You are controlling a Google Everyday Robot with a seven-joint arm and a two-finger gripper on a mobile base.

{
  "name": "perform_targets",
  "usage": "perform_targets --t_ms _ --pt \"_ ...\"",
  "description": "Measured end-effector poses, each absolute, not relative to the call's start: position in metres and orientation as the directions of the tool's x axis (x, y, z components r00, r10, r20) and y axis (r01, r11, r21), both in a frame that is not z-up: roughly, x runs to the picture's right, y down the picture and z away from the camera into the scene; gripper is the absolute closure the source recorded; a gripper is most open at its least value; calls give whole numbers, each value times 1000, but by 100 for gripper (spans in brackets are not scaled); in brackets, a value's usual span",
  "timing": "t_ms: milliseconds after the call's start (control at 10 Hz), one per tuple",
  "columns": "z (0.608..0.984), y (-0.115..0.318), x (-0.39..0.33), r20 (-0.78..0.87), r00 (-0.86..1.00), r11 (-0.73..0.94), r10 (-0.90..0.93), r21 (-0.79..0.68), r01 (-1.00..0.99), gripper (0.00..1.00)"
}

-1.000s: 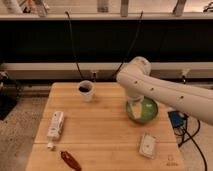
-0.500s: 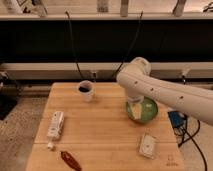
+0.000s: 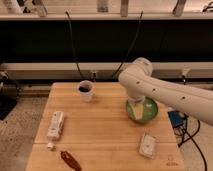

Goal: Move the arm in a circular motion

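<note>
The arm [image 3: 170,92], glossy white with thick rounded segments, reaches in from the right edge of the camera view. Its bulbous joint [image 3: 139,74] sits above the table's right half. From that joint a short segment drops down to the gripper [image 3: 135,106]. The gripper hangs right over a green bowl [image 3: 146,112] on the wooden table [image 3: 107,127] and is partly hidden by the arm.
A white cup [image 3: 86,90] of dark liquid stands at the back left. A white packet [image 3: 55,125] lies at the left, a red-brown packet [image 3: 70,160] at the front left, and a small white packet [image 3: 147,144] at the front right. Black cables [image 3: 72,45] hang behind.
</note>
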State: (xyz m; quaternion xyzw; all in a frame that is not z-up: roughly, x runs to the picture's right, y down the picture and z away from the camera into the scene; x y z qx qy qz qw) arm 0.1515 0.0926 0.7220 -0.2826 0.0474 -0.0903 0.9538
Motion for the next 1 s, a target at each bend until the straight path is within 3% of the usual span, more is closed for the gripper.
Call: perform_targets --t_ms 1000 --pt "726 97 152 -22 978 815 -206 -557 159 20"
